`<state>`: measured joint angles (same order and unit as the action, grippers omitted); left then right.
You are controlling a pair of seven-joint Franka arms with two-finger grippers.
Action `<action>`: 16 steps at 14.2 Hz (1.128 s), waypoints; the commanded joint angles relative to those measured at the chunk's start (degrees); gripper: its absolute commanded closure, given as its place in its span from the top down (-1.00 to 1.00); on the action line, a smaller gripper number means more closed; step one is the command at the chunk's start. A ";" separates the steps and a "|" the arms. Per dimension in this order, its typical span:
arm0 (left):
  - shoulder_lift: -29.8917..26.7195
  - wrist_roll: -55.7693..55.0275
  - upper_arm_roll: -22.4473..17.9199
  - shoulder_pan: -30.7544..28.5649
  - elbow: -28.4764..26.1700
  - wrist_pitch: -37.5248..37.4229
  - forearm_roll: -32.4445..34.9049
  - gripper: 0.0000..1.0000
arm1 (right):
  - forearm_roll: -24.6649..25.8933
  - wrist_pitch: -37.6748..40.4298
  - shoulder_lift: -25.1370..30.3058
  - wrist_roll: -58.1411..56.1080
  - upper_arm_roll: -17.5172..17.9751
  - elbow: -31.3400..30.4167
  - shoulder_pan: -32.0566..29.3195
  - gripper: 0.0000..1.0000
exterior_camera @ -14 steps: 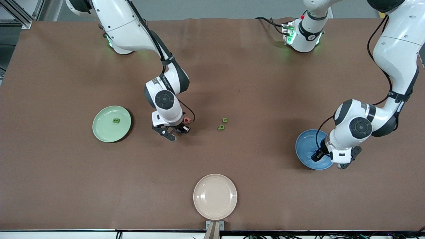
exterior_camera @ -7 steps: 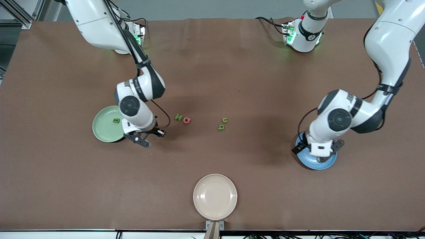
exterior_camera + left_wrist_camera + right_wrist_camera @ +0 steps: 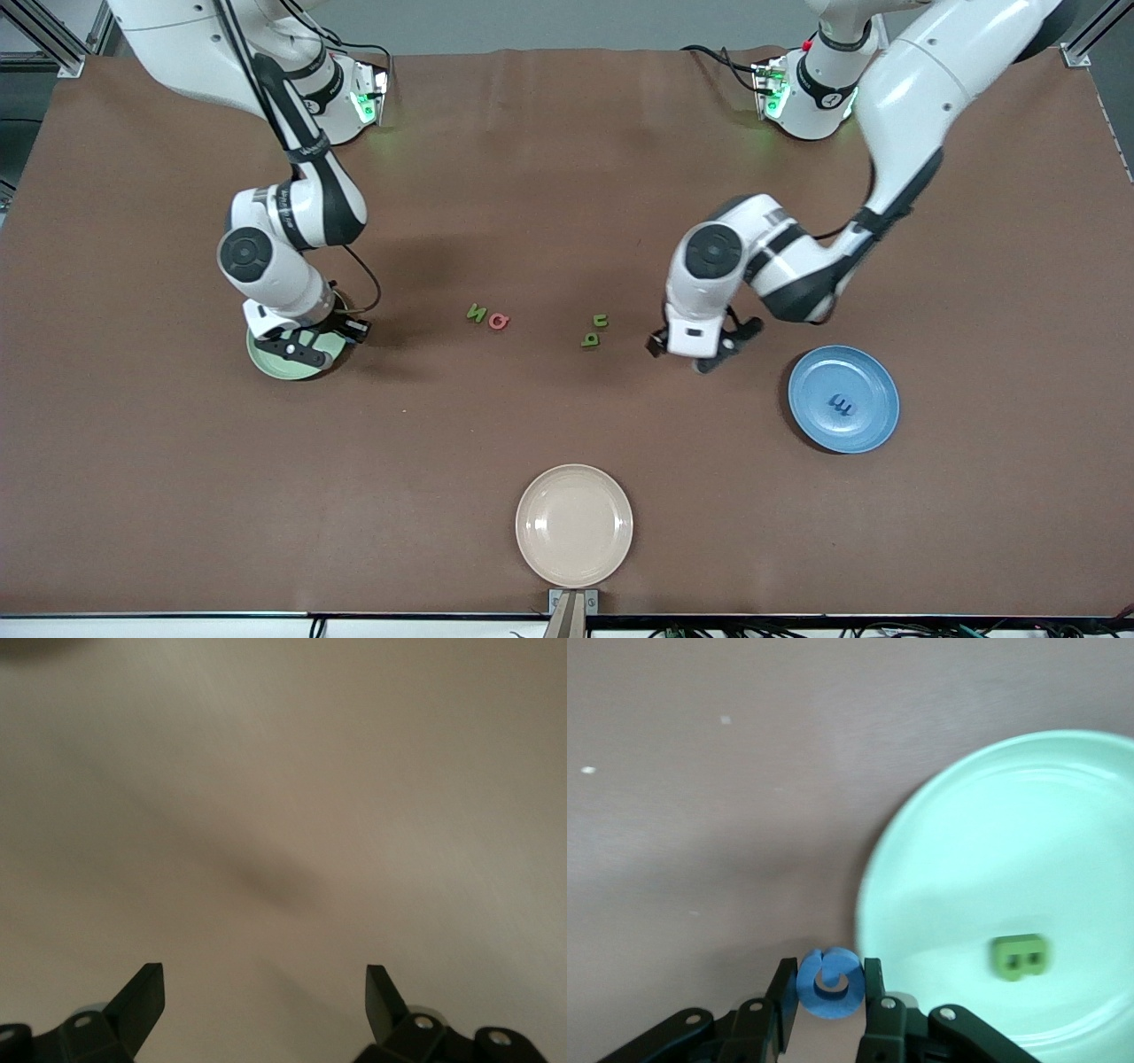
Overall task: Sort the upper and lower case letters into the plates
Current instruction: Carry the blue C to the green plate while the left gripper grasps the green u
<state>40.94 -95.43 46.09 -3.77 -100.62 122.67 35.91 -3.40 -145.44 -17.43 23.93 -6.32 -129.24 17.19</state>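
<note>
Here the right gripper [image 3: 306,341] hangs over the mint green plate [image 3: 266,361] at the right arm's end of the table, its fingers [image 3: 782,997] clamped on a blue round letter [image 3: 829,981]. In the right wrist view that letter sits at the plate's rim, and a green letter B [image 3: 1020,957] lies inside the plate.

The left gripper [image 3: 700,350] hovers above bare brown table [image 3: 567,177] between the sky blue plate [image 3: 873,425] and a pair of green letters, its fingers [image 3: 142,1001] spread wide with nothing between them. The sky blue plate lies toward the left arm's end of the table and holds a dark blue letter m [image 3: 841,405].

Near the middle of the table lie a green N [image 3: 477,312] touching or just beside a red round letter [image 3: 499,321], and, apart from those, a green u [image 3: 601,321] just beside a green b [image 3: 590,338]. A cream-beige plate [image 3: 574,525] sits nearest the front camera.
</note>
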 commanded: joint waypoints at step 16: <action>11.89 -52.05 -11.98 22.13 16.86 6.52 -0.57 0.58 | 1.03 -9.15 2.32 -15.31 0.87 -9.63 -10.86 -1.00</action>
<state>52.26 -145.17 35.86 16.09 -85.31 128.47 35.81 -3.03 -152.28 -15.31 10.54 -6.31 -137.16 8.55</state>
